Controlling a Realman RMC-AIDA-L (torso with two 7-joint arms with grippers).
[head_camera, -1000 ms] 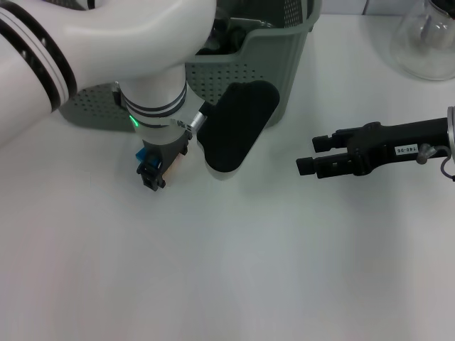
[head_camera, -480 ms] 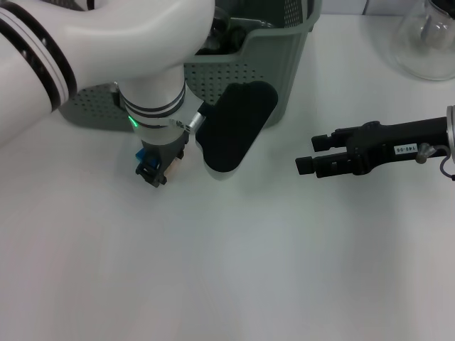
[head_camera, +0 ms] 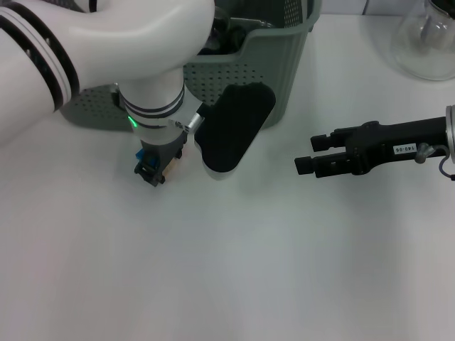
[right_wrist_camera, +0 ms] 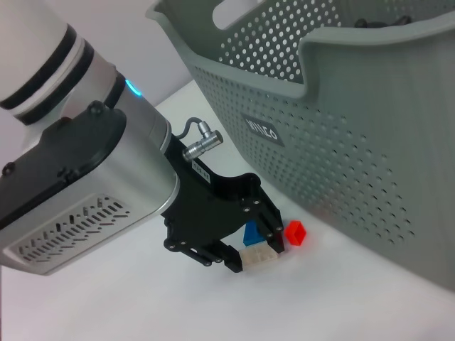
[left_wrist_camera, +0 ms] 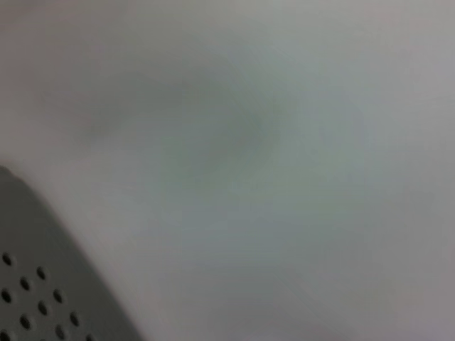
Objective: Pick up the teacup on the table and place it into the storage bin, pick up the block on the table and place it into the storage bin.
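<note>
My left gripper (head_camera: pixel 152 170) points down at the table just in front of the storage bin (head_camera: pixel 279 64). In the right wrist view the left gripper (right_wrist_camera: pixel 254 254) has its black fingers closed on a cream block (right_wrist_camera: pixel 260 258). A blue block (right_wrist_camera: pixel 252 233) sits right behind that one, and a small red block (right_wrist_camera: pixel 295 231) lies beside it near the bin's perforated wall (right_wrist_camera: pixel 355 135). From the head, only a tan edge of the held block (head_camera: pixel 170 163) and a bit of blue (head_camera: pixel 142 153) show. No teacup is in view. My right gripper (head_camera: pixel 311 154) hovers open and empty at the right.
A clear glass flask (head_camera: pixel 426 39) stands at the back right. Dark items lie inside the bin (head_camera: pixel 222 35). The left wrist view shows only bare white table (left_wrist_camera: pixel 284 142) and a corner of the bin (left_wrist_camera: pixel 32 284).
The left gripper has barely moved and has just closed on the cream block, which has stayed in place. The right arm has stayed still.
</note>
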